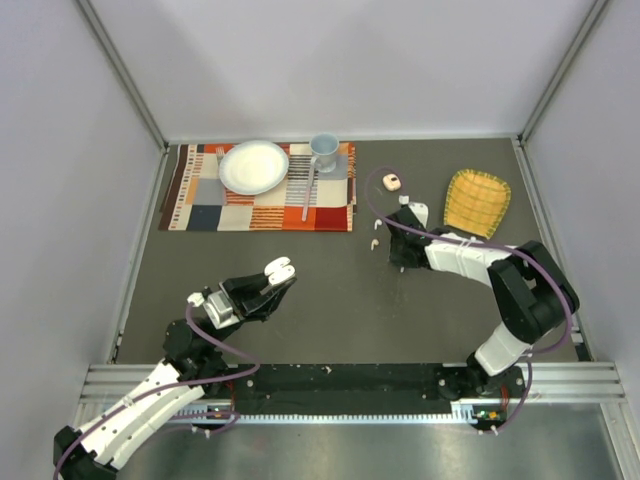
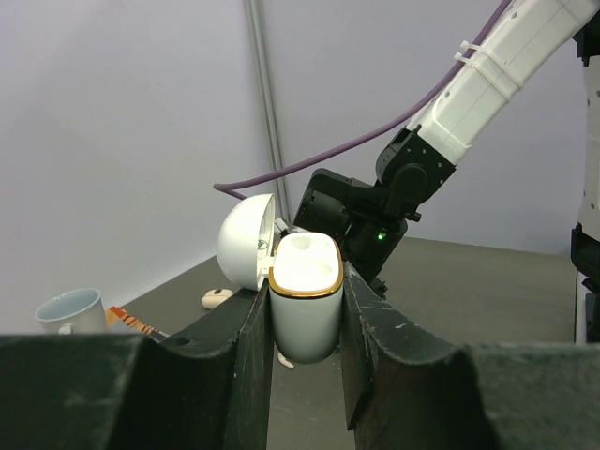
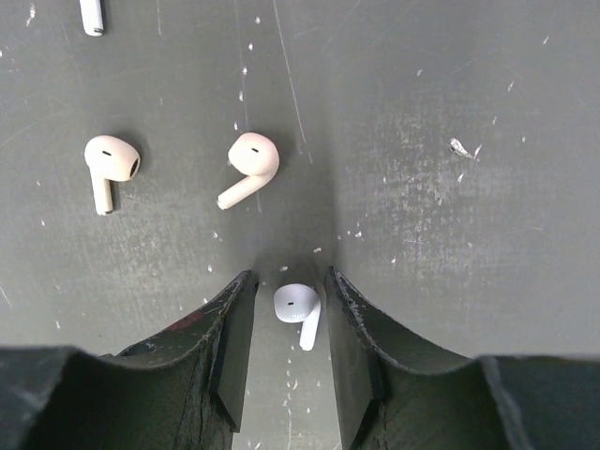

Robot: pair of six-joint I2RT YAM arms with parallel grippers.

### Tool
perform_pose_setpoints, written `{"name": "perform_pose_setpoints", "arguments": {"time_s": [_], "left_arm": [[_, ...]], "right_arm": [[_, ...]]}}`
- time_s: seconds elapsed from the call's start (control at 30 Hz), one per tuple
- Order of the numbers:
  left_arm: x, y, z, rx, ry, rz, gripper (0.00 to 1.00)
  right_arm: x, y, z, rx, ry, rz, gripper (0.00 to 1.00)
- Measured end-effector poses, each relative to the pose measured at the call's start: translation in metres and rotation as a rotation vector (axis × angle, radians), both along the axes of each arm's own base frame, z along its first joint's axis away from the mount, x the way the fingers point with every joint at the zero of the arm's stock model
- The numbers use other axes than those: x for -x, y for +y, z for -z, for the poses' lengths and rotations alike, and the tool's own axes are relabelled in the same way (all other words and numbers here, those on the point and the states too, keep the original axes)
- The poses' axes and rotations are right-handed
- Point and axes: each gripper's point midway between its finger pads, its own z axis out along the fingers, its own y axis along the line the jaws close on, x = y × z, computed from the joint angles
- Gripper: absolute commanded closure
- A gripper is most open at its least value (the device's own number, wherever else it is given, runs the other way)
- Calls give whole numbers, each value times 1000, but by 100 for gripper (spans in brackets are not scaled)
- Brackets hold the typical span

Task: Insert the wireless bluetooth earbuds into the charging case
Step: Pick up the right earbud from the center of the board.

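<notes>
My left gripper [image 1: 277,272] is shut on a white charging case [image 2: 305,300] with a gold rim. It holds the case upright above the table, with the lid [image 2: 246,241] swung open to the left and the wells showing. My right gripper [image 3: 288,277] is open and points down at the table. One white earbud [image 3: 298,307] lies between its fingers without touching them. Two more earbuds [image 3: 110,164] [image 3: 249,164] lie just beyond the fingertips. The stem of another earbud [image 3: 91,16] shows at the top edge. In the top view my right gripper [image 1: 403,243] is right of two earbuds [image 1: 372,234].
A small pinkish case [image 1: 392,181] lies behind my right gripper. A striped placemat [image 1: 200,205] at the back left carries a plate [image 1: 253,166], a cup [image 1: 323,150] and a spoon [image 1: 309,192]. A yellow woven dish [image 1: 476,201] sits at the back right.
</notes>
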Motion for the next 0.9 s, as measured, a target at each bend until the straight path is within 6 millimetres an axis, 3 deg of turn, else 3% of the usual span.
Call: {"name": "perform_pose_setpoints", "arguments": {"time_s": [0.9], "left_arm": [[0,0,0,0,0,0,100]], "right_arm": [[7,-6,0,-8,6,-28,70]]}}
